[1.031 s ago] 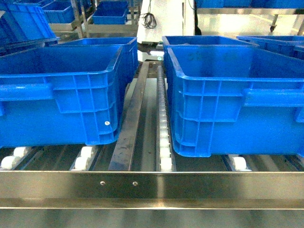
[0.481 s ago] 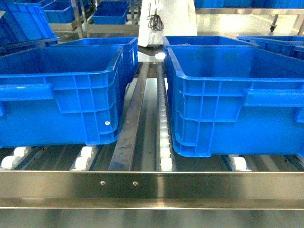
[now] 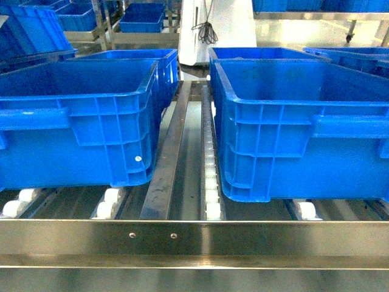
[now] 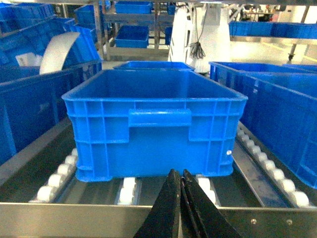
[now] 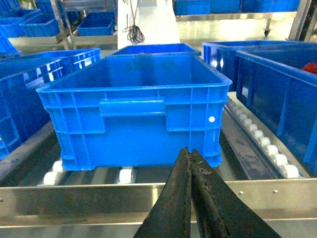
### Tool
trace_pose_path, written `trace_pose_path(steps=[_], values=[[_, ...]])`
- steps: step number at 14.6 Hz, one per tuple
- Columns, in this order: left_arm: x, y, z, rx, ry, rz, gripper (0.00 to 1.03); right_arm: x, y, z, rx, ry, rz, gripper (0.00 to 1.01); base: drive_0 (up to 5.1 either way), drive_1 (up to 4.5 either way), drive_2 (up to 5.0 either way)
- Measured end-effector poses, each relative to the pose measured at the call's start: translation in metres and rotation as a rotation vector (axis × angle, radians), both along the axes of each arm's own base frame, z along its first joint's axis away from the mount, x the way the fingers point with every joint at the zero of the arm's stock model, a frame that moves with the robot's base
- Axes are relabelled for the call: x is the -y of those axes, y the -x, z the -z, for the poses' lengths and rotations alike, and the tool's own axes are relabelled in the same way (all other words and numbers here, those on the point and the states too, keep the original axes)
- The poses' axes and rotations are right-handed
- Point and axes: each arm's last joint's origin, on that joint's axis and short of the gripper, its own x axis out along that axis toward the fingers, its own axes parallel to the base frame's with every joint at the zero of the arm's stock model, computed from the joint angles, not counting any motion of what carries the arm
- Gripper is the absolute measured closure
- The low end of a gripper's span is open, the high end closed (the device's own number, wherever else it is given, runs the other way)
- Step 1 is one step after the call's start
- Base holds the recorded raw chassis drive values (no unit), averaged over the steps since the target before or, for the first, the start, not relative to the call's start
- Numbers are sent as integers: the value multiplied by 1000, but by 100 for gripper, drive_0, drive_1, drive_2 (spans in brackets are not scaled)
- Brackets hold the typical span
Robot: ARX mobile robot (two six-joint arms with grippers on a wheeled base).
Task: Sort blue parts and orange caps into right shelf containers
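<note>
Nearest: we see left claw (image 4: 181, 191) and right claw (image 5: 190, 171) both pressed closed, nothing between tips. Just beyond, steel shelf (image 3: 194, 237) front rail, white rollers. On rollers, right shelf containers (image 3: 304, 121), stiff, bulky. No blue parts in view; we judge them light, rigid, smooth: pinch flat sides.

Left gripper (image 4: 181, 174) and right gripper (image 5: 190, 156) seemingly closed, holding nothing.
</note>
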Motion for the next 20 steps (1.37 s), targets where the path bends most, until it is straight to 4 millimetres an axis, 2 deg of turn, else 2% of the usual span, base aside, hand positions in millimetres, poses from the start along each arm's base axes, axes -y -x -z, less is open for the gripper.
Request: trace_pose_path(steps=[4,5,11,12,13,20], values=[[0,0,3,-15,1,2,100,0,0,0,-2,0,2,99,0,0,0],[0,0,3,-15,1,3,89,0,0,0,-3,0,2,94,0,0,0],[0,0,3,-15,1,2,7,0,0,0,-3,0,2,12,0,0,0],[0,0,3,-15,0,3,4,0,0,0,-3,0,2,1,0,0,0],[0,0,3,-15,0,3,5,0,0,0,-3,0,2,4,0,0,0],[0,0,3,-15,0,2,5,0,0,0,-3,0,2,3,0,0,0]])
